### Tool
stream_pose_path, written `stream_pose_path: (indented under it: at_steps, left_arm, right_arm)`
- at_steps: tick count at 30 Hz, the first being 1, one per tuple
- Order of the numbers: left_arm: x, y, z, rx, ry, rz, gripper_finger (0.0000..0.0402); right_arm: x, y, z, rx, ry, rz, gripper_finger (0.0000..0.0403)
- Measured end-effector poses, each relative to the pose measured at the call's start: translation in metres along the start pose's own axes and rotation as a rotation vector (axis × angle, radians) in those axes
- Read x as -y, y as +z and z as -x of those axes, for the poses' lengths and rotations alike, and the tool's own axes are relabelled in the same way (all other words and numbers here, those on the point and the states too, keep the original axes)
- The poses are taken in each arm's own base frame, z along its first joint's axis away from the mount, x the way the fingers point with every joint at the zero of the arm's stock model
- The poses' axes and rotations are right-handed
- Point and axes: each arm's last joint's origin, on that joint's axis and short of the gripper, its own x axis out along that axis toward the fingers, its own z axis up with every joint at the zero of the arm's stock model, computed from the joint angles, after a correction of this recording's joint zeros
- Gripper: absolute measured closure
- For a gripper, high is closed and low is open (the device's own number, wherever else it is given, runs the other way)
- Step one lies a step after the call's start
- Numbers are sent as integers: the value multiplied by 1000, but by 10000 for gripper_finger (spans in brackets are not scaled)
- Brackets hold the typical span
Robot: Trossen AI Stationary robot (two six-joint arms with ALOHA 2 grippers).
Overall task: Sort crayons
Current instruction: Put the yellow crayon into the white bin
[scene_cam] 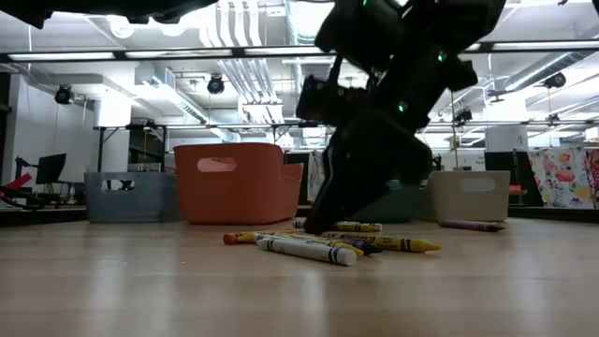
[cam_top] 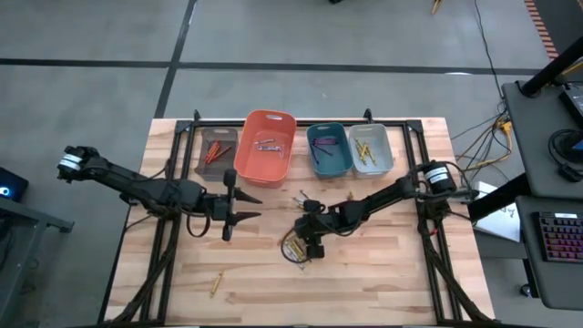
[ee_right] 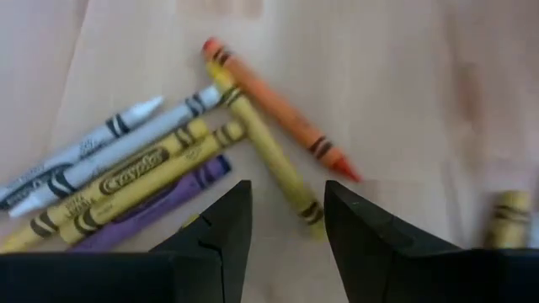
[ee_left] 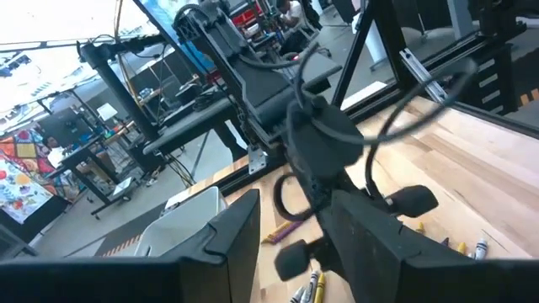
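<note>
Reaching down over a small pile of crayons point(ee_right: 160, 181) near the middle of the wooden table point(cam_top: 383, 282), the right gripper point(cam_top: 308, 242) hangs just above them with its two dark fingers point(ee_right: 223, 227) spread apart and nothing between them. Its wrist camera looks straight down on the pile: an orange crayon point(ee_right: 282, 109), a yellow crayon point(ee_right: 269, 156) crossing under it, two more yellow ones, two white or grey ones and a purple one lying side by side. The yellow crayon's lower end sits in the gap between the fingers, which suggests the gripper is lined up to close on that one.

Along the far edge of the table stands a row of four bins: a brown bin point(cam_top: 217, 151) holding orange-red crayons, a large orange bin point(cam_top: 265, 146) with a few pale ones, a teal bin point(cam_top: 329, 148) with purple ones, and a grey bin point(cam_top: 372, 149) with yellow ones. Each bin seems set aside for one colour, so a yellow crayon would likely go to the grey bin.

The left gripper point(cam_top: 228, 209) waits over bare table just to the left of the pile, fingers parted and empty, clear of the working arm. A few stray crayons lie between the pile and the bins, and one lone yellow crayon point(cam_top: 217, 284) rests near the front edge, well apart from the rest.
</note>
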Motion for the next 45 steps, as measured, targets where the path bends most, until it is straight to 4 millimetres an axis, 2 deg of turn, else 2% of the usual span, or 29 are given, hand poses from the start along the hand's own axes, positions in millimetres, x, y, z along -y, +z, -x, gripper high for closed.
stream_pose_path:
  at_steps: [14, 28, 34, 39, 45]
  left_arm:
    - [-2, 5, 0, 10, 5, 3, 271]
    - [-2, 5, 0, 9, 5, 14, 271]
    - [-2, 5, 0, 9, 5, 14, 271]
    - [-2, 4, 0, 7, 5, 21, 271]
    - [0, -4, 0, -93, 24, 40, 271]
  right_arm:
    - [13, 0, -4, 2, 38, 6, 269]
    - [20, 0, -5, 1, 45, 39, 385]
    - [20, 1, -5, 1, 45, 49, 392]
    - [21, 8, 6, 8, 39, 63, 394]
    - [28, 25, 38, -1, 19, 32, 394]
